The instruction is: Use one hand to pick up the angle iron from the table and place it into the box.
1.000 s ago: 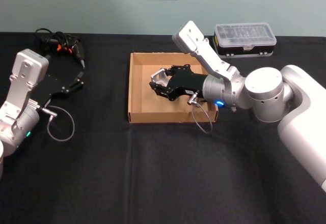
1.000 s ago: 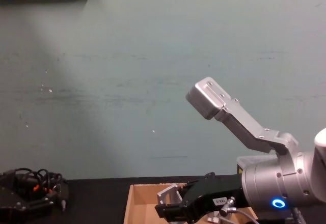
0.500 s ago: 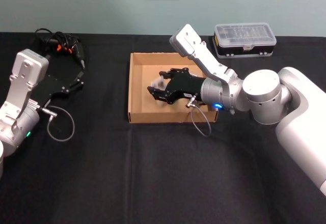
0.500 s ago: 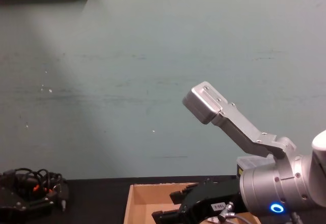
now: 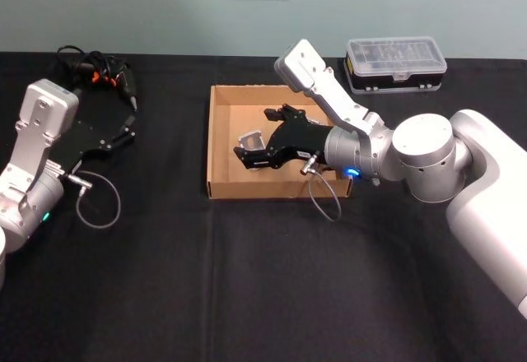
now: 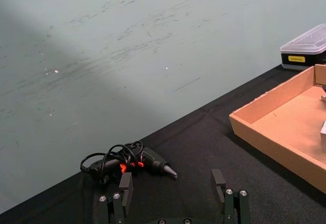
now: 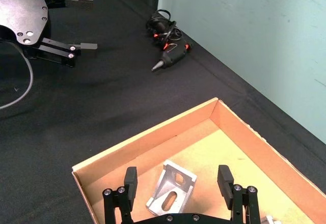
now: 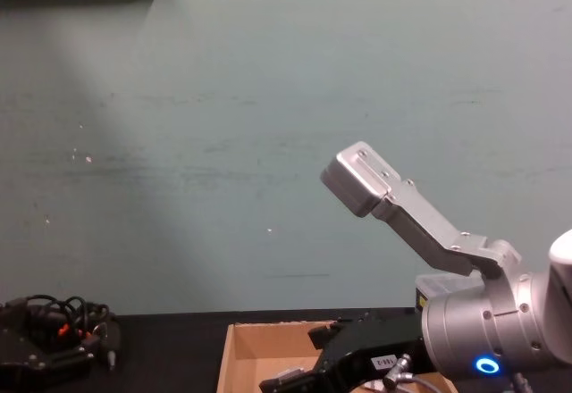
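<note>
Right gripper [image 5: 257,141] spread wide at frame centre over the box [image 5: 221,123]; angle iron [image 7: 171,193] lies released inside. Left gripper [image 6: 173,200] wide, parked left.

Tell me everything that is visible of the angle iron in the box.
The angle iron is a small silver-grey metal bracket, bent into an L, with a round hole in one face and a long slot in the other. It lies on the floor of the box, left of the middle, between the open fingers of the right gripper, which do not touch it.
</note>
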Controlling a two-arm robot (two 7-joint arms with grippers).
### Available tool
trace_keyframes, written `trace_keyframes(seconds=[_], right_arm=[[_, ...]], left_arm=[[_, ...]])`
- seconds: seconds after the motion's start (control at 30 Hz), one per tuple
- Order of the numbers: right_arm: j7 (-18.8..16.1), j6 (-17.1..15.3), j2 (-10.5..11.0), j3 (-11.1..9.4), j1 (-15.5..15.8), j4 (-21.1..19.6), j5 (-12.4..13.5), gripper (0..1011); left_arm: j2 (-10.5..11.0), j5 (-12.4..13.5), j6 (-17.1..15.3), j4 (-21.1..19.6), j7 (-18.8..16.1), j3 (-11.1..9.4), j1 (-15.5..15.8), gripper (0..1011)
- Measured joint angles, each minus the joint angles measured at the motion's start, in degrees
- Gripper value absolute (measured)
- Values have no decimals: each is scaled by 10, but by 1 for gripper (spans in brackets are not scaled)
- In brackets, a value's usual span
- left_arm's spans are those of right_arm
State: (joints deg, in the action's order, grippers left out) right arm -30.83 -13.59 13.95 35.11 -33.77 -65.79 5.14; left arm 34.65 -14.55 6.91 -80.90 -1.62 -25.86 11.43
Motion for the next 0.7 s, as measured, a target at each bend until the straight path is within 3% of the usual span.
trace_keyframes(seconds=[0.4,0.7], right_arm=[[8,10,2,-11,7,-15,3,1004],[47,10,27,-52,41,-95,15,1004]], left_arm=[[0,0,0,0,0,0,0,1000],[0,0,0,0,0,0,0,1000]])
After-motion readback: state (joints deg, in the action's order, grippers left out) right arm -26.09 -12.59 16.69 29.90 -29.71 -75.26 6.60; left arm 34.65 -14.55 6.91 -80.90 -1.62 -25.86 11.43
